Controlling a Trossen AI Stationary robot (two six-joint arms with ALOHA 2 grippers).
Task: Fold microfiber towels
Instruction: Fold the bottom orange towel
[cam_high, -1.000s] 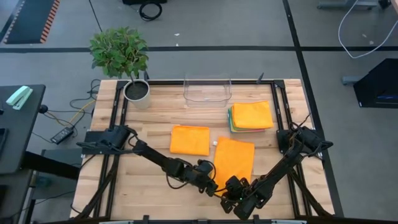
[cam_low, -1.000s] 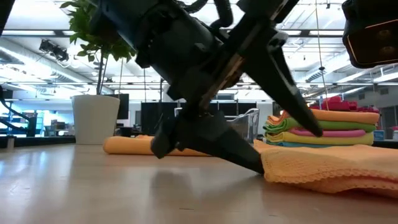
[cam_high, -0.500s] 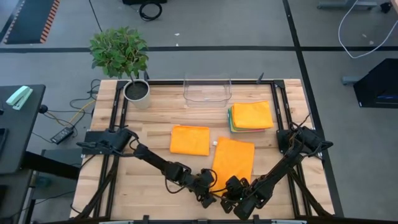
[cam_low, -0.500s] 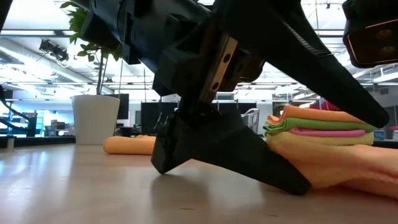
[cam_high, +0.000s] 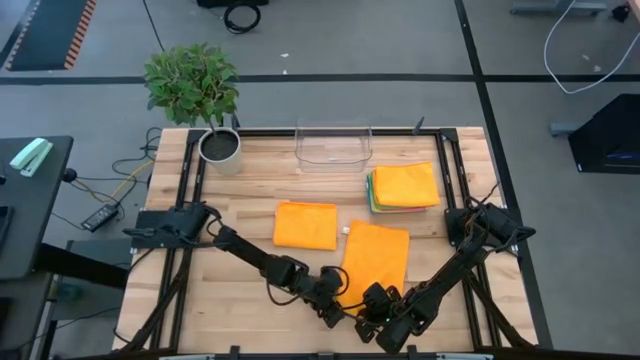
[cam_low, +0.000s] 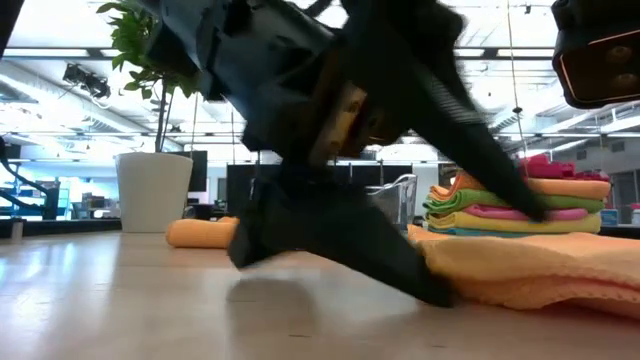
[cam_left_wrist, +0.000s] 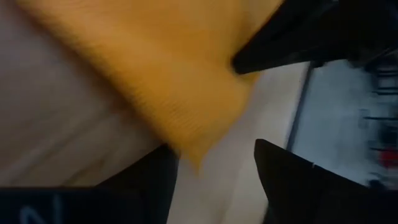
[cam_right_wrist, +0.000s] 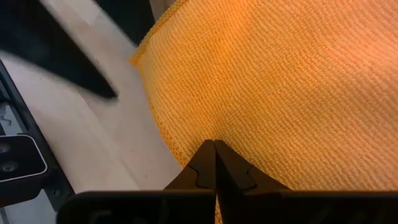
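An orange towel (cam_high: 376, 255), folded to a long rectangle, lies flat on the table's near middle. My right gripper (cam_high: 373, 308) is shut on its near edge. My left gripper (cam_high: 335, 306) is open, low at the towel's near left corner (cam_left_wrist: 198, 152), which lies between its two fingers (cam_left_wrist: 292, 180); I cannot tell whether they touch it. A second folded orange towel (cam_high: 305, 225) lies flat to the left. A stack of folded towels (cam_high: 404, 187), orange on top, rests at the far right. My right gripper (cam_right_wrist: 214, 144) pinches the orange towel's near edge (cam_right_wrist: 186, 149) between its two shut fingers, a little right of the near left corner. The fingers come from the table's near side, low over the wood. The towel lies flat on the table; how many layers are held does not show.
A clear plastic bin (cam_high: 333, 146) stands at the far middle. A potted plant (cam_high: 205, 95) stands at the far left corner. Black frame rails (cam_high: 190, 175) run along the table's sides. Bare wood lies at the near left (cam_high: 230, 300).
My left gripper has moved a little toward the table's near edge, and now stands at the towel's near left corner. The right gripper and the towel have stayed where they were.
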